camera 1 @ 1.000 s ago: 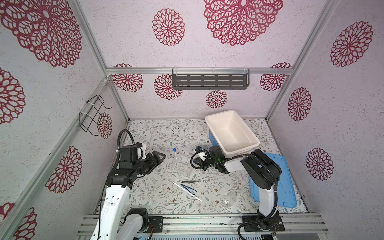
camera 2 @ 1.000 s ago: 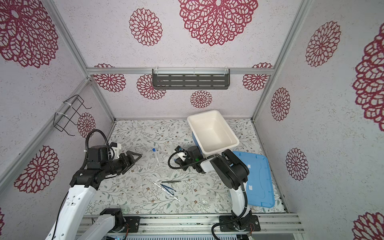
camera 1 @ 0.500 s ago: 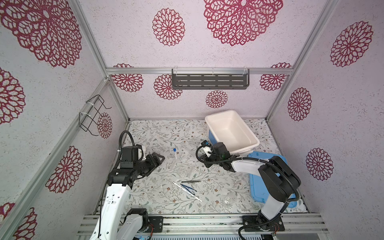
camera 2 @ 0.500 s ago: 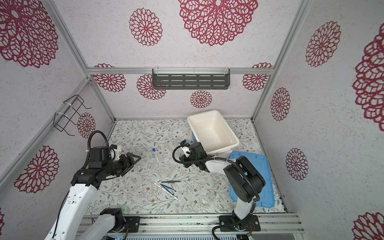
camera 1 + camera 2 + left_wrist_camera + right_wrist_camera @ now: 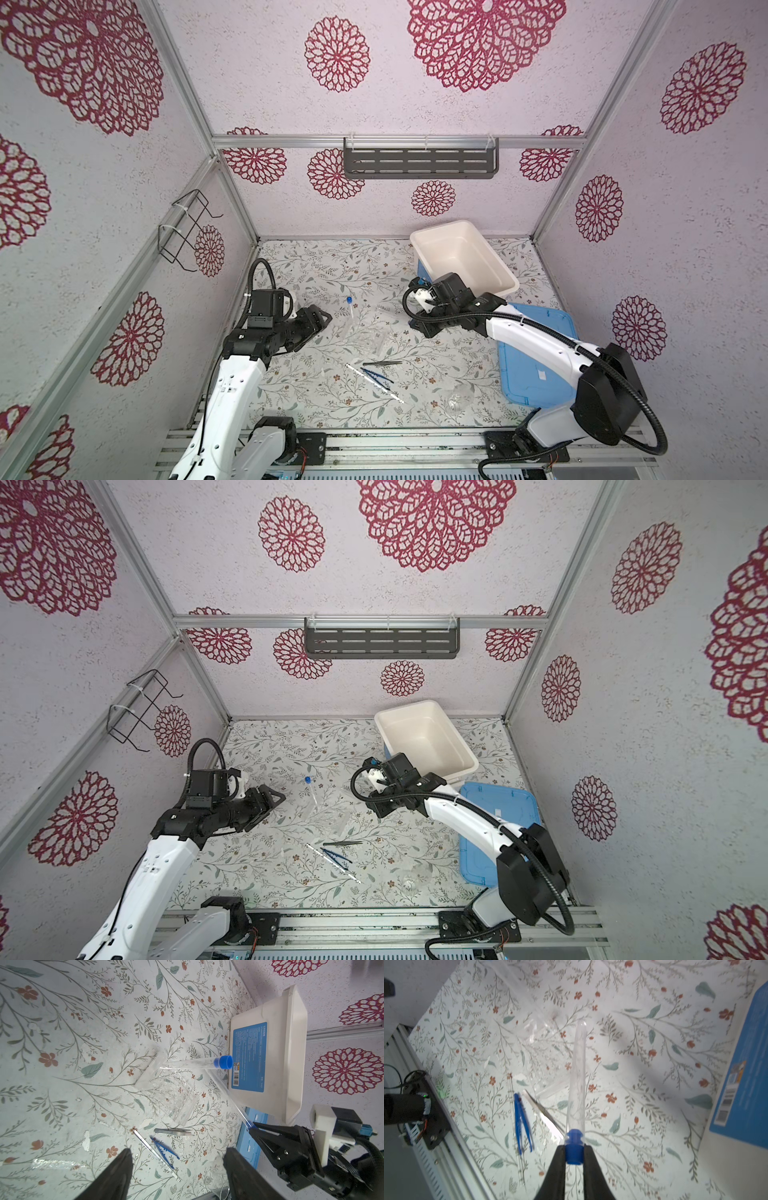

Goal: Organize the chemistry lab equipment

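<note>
Capped tube (image 5: 577, 1084): right hand (image 5: 574, 1153) pinches only its blue cap (image 5: 573, 1147), over desk centre, near see-through holder (image 5: 166, 1088). Left hand (image 5: 177, 1157) wide, empty. We fear cap slipping, tube swinging, toppling holder and second tube (image 5: 193, 1062) in it.

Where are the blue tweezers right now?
In both top views the blue tweezers lie centre-front, between the thin white stick and the dark metal tweezers.

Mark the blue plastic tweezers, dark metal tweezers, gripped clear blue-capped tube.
blue plastic tweezers (image 5: 519, 1113): right wrist view, legs
dark metal tweezers (image 5: 172, 1131): left wrist view, middle
clear blue-capped tube (image 5: 573, 1147): right wrist view, cap
</note>
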Motion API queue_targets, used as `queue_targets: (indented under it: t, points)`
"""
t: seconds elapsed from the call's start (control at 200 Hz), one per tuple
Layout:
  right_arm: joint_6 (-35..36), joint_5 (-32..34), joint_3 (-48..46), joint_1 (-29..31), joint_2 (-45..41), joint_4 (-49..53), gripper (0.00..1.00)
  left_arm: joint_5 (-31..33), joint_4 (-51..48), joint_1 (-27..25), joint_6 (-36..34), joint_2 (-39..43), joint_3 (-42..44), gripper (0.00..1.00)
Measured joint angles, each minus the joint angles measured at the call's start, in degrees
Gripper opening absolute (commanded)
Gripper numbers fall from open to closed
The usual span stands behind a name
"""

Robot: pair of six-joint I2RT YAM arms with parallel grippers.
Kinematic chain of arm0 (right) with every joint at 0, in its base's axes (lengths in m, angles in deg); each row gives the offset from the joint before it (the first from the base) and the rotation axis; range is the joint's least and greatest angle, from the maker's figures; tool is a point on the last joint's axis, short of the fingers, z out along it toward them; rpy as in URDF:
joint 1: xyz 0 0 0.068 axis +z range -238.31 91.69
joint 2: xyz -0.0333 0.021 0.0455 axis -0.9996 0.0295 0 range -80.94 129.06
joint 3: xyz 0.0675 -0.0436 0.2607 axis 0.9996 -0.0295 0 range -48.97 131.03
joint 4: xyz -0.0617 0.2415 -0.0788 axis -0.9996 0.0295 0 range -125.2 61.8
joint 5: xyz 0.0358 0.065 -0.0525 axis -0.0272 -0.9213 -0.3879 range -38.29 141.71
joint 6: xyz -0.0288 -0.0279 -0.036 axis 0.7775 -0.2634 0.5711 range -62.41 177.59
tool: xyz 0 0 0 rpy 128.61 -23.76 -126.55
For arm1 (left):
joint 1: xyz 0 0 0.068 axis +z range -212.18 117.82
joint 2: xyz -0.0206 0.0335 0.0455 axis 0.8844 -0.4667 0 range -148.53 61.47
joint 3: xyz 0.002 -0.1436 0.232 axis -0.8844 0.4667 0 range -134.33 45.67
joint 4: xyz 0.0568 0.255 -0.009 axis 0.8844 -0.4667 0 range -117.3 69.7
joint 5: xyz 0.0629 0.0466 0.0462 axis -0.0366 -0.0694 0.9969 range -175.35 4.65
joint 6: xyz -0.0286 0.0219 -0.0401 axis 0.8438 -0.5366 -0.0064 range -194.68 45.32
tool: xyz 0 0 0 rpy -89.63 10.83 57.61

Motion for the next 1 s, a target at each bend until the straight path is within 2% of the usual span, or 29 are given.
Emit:
queue_targets:
  t: [0.3,0.49,0.666,0.871,0.996]
  points:
    - [0.1,-0.7,12.0,5.4,1.5,19.9,0.16,-0.3,4.1,-3.8,1.3,-0.2,2.0,0.73]
    - [0.0,-2.3,14.7,6.2,3.5,26.3,0.16,-0.2,7.4,-11.8,1.8,1.6,4.6,0.73]
    - [-0.7,-3.8,16.6,6.2,5.0,30.3,0.16,-0.2,15.8,-19.5,1.0,3.7,4.6,0.73]
    - [-0.7,-5.2,17.2,5.2,5.0,32.9,0.16,3.9,25.8,-29.2,-5.2,1.1,4.6,0.73]
    - [-1.1,-6.7,17.2,2.8,5.0,34.2,0.16,5.2,31.9,-32.2,-10.9,-2.3,4.8,0.75]
